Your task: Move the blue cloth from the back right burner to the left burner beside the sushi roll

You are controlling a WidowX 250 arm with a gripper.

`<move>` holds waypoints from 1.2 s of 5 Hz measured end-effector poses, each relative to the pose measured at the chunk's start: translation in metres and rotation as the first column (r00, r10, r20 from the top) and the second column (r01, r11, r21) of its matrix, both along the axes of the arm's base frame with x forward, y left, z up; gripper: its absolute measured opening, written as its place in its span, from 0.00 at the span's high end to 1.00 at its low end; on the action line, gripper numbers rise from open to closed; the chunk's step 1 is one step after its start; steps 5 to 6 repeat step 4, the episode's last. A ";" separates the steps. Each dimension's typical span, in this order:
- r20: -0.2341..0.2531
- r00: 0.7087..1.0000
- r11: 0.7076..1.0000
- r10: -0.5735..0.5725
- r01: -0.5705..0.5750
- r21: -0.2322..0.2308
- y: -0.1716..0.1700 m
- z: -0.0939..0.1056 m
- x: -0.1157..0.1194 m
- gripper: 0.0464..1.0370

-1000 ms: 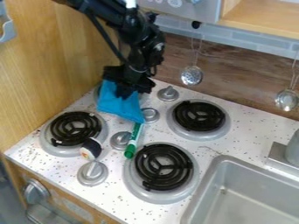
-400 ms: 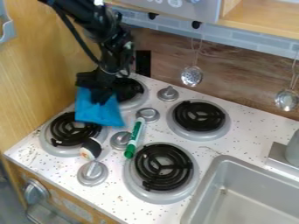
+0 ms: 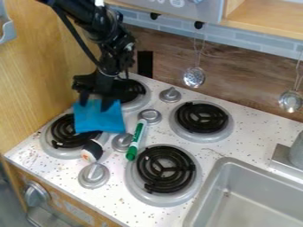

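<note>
The black gripper [image 3: 96,103] is over the left side of the stove, its two fingers apart at the upper edge of a blue cloth [image 3: 99,119]. That cloth covers the back part of the front-left burner [image 3: 71,135] and the counter between it and the back-left burner [image 3: 129,92]. To the right of the cloth, a green and white marker [image 3: 136,141] slants between the knobs. A small black and white cylindrical object [image 3: 92,150] lies at the right front edge of the front-left burner.
Two more burners, back right [image 3: 202,118] and front right [image 3: 165,169], stand beside several silver knobs [image 3: 93,175]. A grey sink [image 3: 248,195] is at lower right. Two ladles [image 3: 194,76] hang on the back wall; a wooden panel [image 3: 35,75] borders the left.
The gripper carried the blue cloth left and toward the front, uncovering the back-left burner. Since the middle frame its fingers have spread and the cloth sits slightly lower and flatter.
</note>
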State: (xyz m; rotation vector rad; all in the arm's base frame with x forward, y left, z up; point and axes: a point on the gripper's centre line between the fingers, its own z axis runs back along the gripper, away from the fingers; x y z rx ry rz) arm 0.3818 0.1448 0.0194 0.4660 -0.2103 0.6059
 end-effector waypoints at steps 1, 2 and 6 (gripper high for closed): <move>-0.036 0.999 0.998 -0.026 0.024 -0.051 -0.008 0.001 -0.008 0.04; -0.024 0.996 0.992 -0.085 0.083 -0.091 -0.018 0.039 -0.014 0.04; -0.073 0.932 0.930 -0.354 0.343 -0.132 -0.080 0.056 -0.055 0.04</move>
